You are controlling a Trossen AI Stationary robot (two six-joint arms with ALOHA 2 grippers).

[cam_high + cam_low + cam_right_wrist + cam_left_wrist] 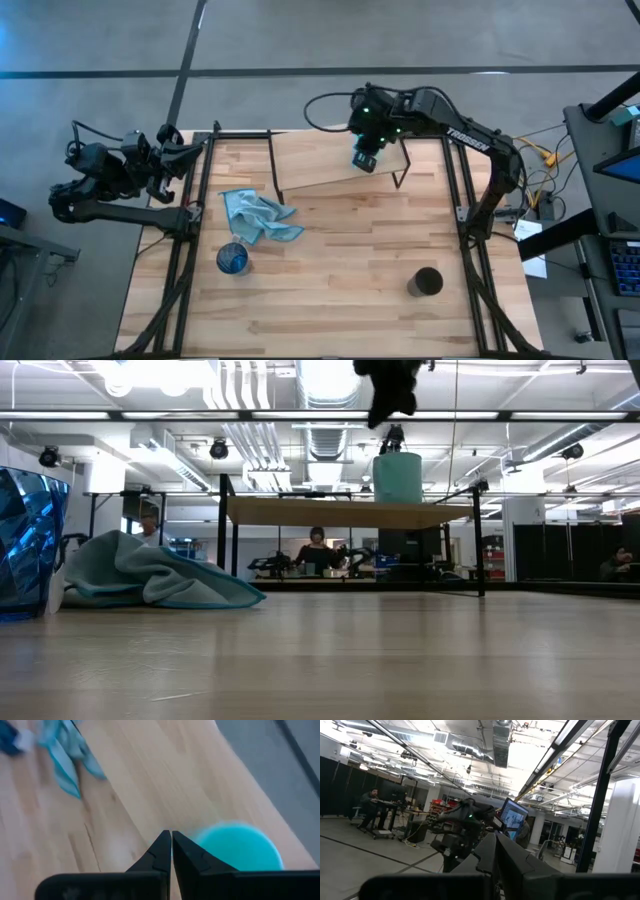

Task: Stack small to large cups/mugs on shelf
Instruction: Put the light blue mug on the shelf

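Note:
A teal mug (398,478) stands on its base on the wooden shelf (320,165) at the table's far side; it also shows in the right wrist view (235,849). My right gripper (390,405) hovers just above it, shut and empty (171,845), and hides the mug in the high view. A translucent blue glass cup (232,260) stands near the table's left front. A black cup (425,283) stands at the right front. My left gripper (178,152) waits shut at the table's far left edge.
A crumpled light blue cloth (258,218) lies on the table between the shelf and the blue cup. Black frame rails (180,250) run along the table's left and right sides. People sit at desks in the room beyond the table.

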